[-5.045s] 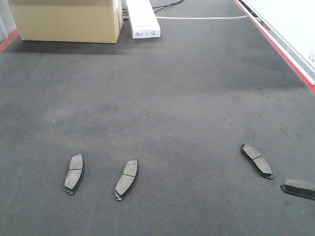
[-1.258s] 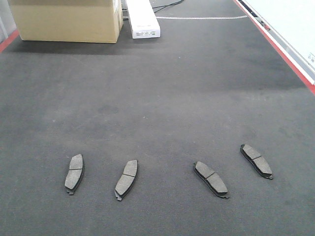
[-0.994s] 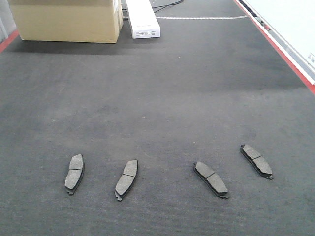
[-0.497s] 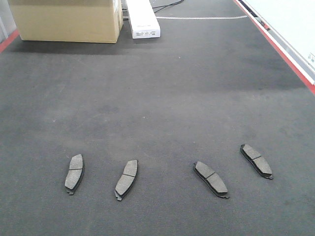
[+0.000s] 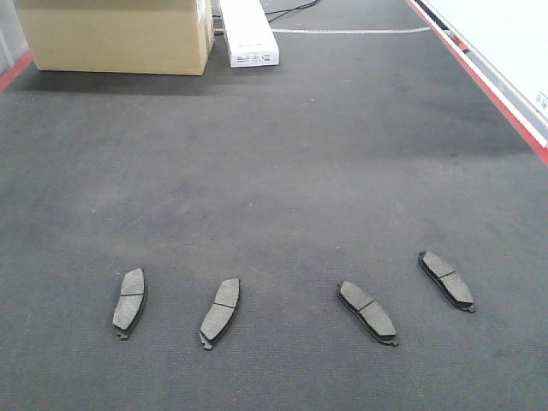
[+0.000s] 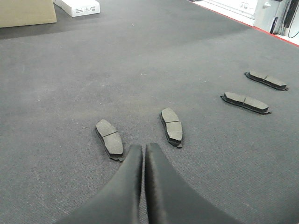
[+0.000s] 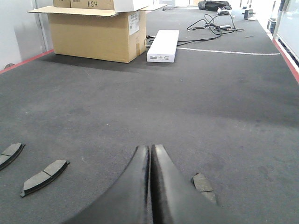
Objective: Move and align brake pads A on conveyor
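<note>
Several dark grey brake pads A lie in a loose row on the charcoal conveyor (image 5: pixel 282 171): one at the far left (image 5: pixel 130 301), one beside it (image 5: pixel 221 312), one right of centre (image 5: pixel 368 312) and one at the far right (image 5: pixel 446 280). No gripper shows in the front view. In the left wrist view my left gripper (image 6: pixel 143 147) is shut and empty, just short of the gap between two pads (image 6: pixel 110 138) (image 6: pixel 172 126). My right gripper (image 7: pixel 150 148) is shut and empty too, with a pad (image 7: pixel 204 185) partly hidden behind its right finger and another pad (image 7: pixel 44 176) to its left.
A cardboard box (image 5: pixel 120 34) and a white flat box (image 5: pixel 248 32) stand at the belt's far end. A red stripe (image 5: pixel 497 94) runs along the right edge, another at the far left (image 5: pixel 13 73). Cables (image 7: pixel 215 21) lie beyond the white box.
The pad that lay at the right edge five seconds ago now lies right of centre in the row. Over the last second no pad has moved, but my left gripper has closed and my right one has risen a little.
</note>
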`<state>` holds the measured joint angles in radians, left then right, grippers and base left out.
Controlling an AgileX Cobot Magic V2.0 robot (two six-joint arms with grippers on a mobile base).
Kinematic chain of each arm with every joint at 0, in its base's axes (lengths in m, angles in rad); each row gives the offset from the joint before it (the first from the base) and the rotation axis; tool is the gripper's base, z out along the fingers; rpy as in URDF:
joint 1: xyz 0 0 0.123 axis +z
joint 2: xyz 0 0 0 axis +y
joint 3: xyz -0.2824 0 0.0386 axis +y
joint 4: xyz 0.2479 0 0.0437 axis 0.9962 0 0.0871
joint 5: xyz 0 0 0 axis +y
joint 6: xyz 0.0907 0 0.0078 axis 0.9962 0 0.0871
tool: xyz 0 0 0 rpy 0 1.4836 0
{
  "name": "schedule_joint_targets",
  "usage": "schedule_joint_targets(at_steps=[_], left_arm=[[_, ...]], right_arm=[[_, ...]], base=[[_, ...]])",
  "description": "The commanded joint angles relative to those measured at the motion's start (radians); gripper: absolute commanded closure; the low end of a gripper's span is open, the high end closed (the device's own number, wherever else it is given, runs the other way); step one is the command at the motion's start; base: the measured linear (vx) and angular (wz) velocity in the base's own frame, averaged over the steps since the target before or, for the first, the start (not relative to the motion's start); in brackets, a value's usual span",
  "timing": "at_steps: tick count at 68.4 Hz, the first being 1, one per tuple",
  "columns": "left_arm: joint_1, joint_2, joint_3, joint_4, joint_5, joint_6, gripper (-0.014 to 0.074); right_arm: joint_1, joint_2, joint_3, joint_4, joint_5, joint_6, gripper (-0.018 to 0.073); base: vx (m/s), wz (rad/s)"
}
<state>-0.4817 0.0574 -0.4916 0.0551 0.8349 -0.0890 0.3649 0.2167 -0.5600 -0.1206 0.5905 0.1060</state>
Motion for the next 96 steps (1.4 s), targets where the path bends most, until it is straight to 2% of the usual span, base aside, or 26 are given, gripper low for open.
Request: schedule_joint_targets(at_steps=[1,15,22,40,46,57,68,73,77,96], left_arm=[[-0.005,0.016,-0.020,-0.005,-0.079,-0.005,0.0604],[-0.005,0.016,-0.019,-0.002,-0.078,-0.005,0.0602],[0.012,0.016,-0.019,0.031,-0.081,0.003,0.0602],[0.206,0.015,-0.012,0.041,-0.084,0.008,0.0602],[0.264,0.015,0.026,0.047,-0.161,0.023,0.0602],[0.349,0.015,0.222,0.011,-0.534,0.027,0.0602],[0.372,0.011,0.462,0.011,-0.843,0.025,0.0602],[0.372,-0.020,0.539,0.010,-0.940,0.016,0.0602],[0.372,-0.068,0.533,0.011,-0.890,0.008,0.0602],[0.393,-0.086,0.535,0.020,-0.899,-0.007,0.0602]], right_arm=[[-0.005,0.011,-0.027,-0.009,-0.066,-0.004,0.0571],[-0.005,0.011,-0.027,-0.009,-0.066,-0.004,0.0571],[-0.005,0.011,-0.027,-0.009,-0.066,-0.004,0.0571],[-0.005,0.011,-0.027,-0.009,-0.066,-0.004,0.0571],[-0.005,0.011,-0.027,-0.009,-0.066,-0.004,0.0571],[-0.005,0.011,-0.027,-0.009,-0.062,-0.004,0.0571],[-0.005,0.011,-0.027,-0.009,-0.061,-0.004,0.0571],[-0.005,0.011,-0.027,-0.009,-0.061,-0.004,0.0571],[-0.005,0.011,-0.027,-0.009,-0.059,-0.004,0.0571],[-0.005,0.009,-0.027,-0.010,-0.051,-0.004,0.0571]], base=[[0.00,0.00],[0.00,0.00],[0.00,0.00],[0.00,0.00],[0.00,0.00],[0.00,0.00],[0.00,0.00],[0.00,0.00],[0.00,0.00],[0.00,0.00]])
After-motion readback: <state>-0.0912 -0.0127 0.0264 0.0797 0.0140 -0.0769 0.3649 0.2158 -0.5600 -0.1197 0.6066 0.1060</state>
